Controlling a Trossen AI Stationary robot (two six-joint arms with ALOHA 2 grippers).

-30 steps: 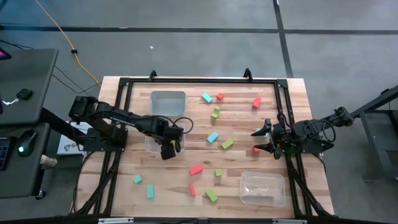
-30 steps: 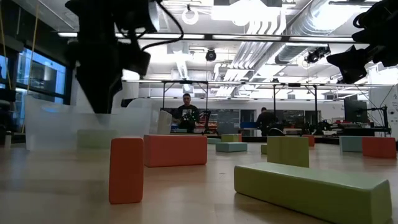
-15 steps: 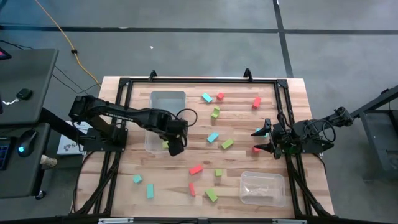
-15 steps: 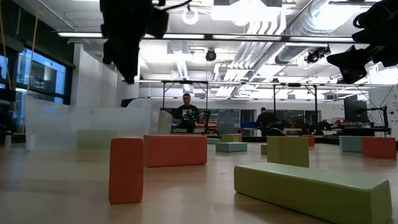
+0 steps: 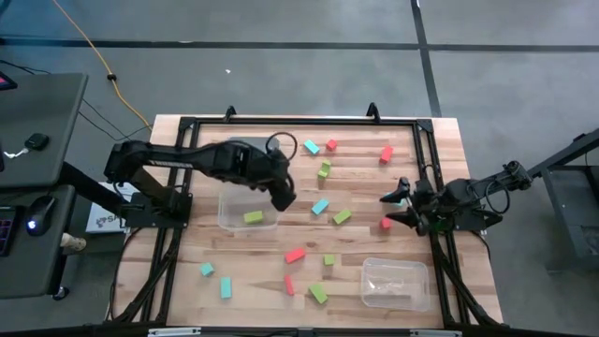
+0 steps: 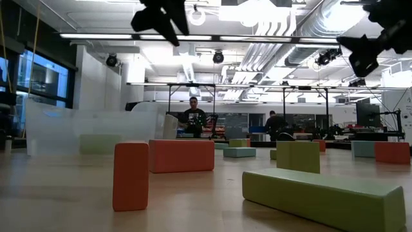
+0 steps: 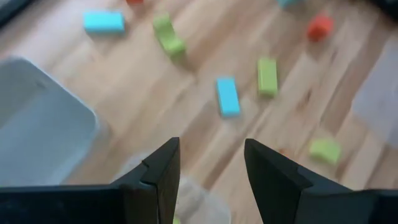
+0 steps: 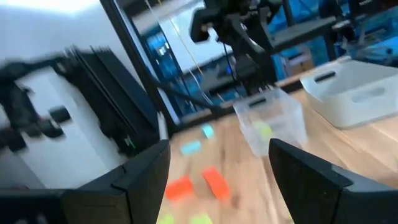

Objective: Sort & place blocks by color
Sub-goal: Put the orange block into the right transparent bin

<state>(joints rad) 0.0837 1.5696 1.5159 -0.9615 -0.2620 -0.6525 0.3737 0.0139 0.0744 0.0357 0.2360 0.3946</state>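
Overhead, shows the left gripper [image 5: 284, 198] above the tabletop's middle, just past the rim of the clear bin [image 5: 229, 220], fingers spread with nothing between them. Finds one green block [image 5: 254, 217] lying in that bin. Leaves the other blocks scattered: a cyan block [image 5: 320, 206] and a green bar [image 5: 342, 216] just beside the left gripper, a red bar [image 5: 296, 254] nearer the front edge, two cyan pieces [image 5: 226, 287] toward the front-left corner. Shows the right gripper [image 5: 386, 211] rising at the right edge, fingers wider apart and empty.

Risks, as a judgement: catching the bin wall on a low sweep and shoving the bin; closing on the cyan block off-centre and spinning it into the green bar; pinching both neighbours together; dropping a cyan piece in with the green one.

Hides much: most of the far bin under the left arm, an opaque greyish bin [image 5: 395, 283] with contents hard to read. Blurs both wrist views, reducing blocks to smears. Cuts both grippers off at the low view's upper edge.
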